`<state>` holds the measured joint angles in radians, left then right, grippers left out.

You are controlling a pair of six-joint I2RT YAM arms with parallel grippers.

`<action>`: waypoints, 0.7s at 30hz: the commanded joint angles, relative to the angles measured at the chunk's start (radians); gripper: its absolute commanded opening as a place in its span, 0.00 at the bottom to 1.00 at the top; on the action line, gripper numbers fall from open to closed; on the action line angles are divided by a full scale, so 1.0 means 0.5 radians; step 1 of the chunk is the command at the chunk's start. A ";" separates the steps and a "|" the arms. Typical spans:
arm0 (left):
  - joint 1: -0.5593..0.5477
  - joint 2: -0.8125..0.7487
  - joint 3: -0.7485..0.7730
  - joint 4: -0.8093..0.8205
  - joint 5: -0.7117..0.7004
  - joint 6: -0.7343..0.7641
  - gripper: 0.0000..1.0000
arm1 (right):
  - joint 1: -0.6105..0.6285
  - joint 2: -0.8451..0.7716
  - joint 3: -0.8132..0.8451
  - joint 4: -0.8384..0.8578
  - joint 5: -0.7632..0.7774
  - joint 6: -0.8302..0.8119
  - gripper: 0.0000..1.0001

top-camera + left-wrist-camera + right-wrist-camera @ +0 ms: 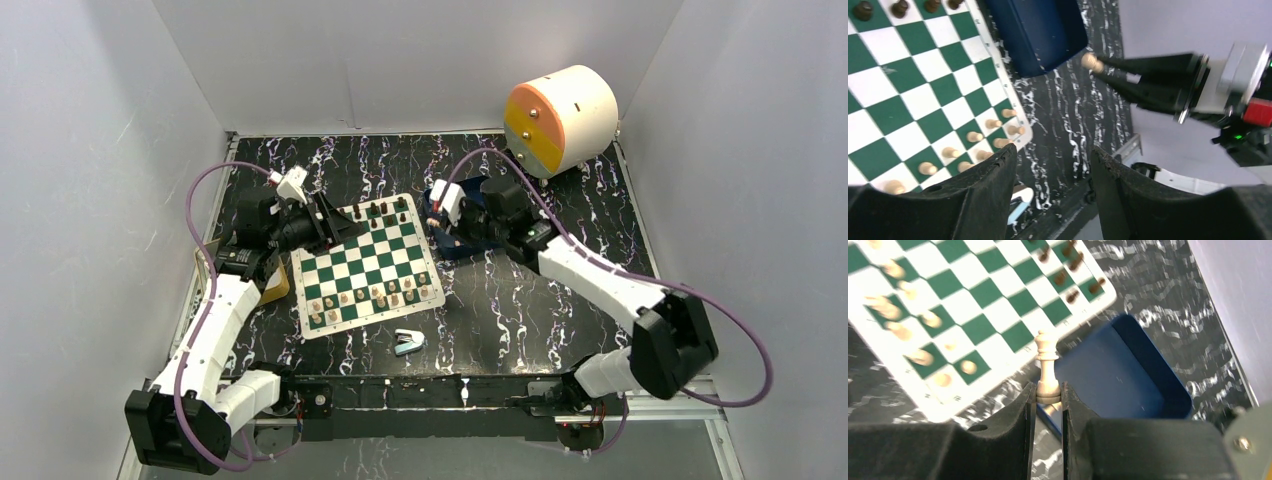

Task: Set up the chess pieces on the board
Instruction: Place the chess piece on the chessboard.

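Note:
The green-and-white board (366,262) lies mid-table, with dark chess pieces (380,210) along its far edge and tan ones (370,295) in its near rows. My right gripper (1048,392) is shut on the base of a tall tan piece (1047,360), held above the edge of the dark blue tray (1118,375) beside the board (973,300). My left gripper (1053,155) hangs open and empty over the far left part of the board. In the left wrist view the right gripper's fingers (1148,85) show with the tan piece (1091,61) at their tips.
A small light-blue stapler-like object (408,342) lies in front of the board. A white and orange cylinder (560,118) rests at the back right. The blue tray (462,250) sits right of the board under the right arm. White walls close in the table.

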<state>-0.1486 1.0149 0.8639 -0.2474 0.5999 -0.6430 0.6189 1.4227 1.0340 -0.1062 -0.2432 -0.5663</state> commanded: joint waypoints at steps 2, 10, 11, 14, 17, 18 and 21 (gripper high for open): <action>0.003 -0.021 0.122 -0.024 0.236 -0.178 0.52 | 0.168 -0.291 -0.233 0.400 -0.244 0.322 0.12; -0.012 -0.028 0.136 -0.015 0.340 -0.306 0.57 | 0.408 -0.427 -0.381 0.704 -0.381 0.563 0.14; -0.017 -0.023 0.147 -0.017 0.340 -0.308 0.58 | 0.426 -0.422 -0.379 0.715 -0.386 0.578 0.14; -0.040 0.011 0.165 -0.016 0.355 -0.311 0.58 | 0.469 -0.400 -0.380 0.770 -0.395 0.606 0.14; -0.081 0.042 0.155 -0.015 0.360 -0.322 0.57 | 0.502 -0.378 -0.378 0.819 -0.401 0.621 0.14; -0.098 0.048 0.147 -0.012 0.358 -0.330 0.57 | 0.509 -0.371 -0.380 0.837 -0.405 0.627 0.14; -0.166 0.064 0.137 -0.005 0.342 -0.347 0.53 | 0.533 -0.359 -0.392 0.891 -0.402 0.648 0.14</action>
<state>-0.1947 1.0447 0.9073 -0.2485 0.7444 -0.8021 0.8692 1.2388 0.8394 0.2279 -0.4290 -0.2745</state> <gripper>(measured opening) 0.554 0.276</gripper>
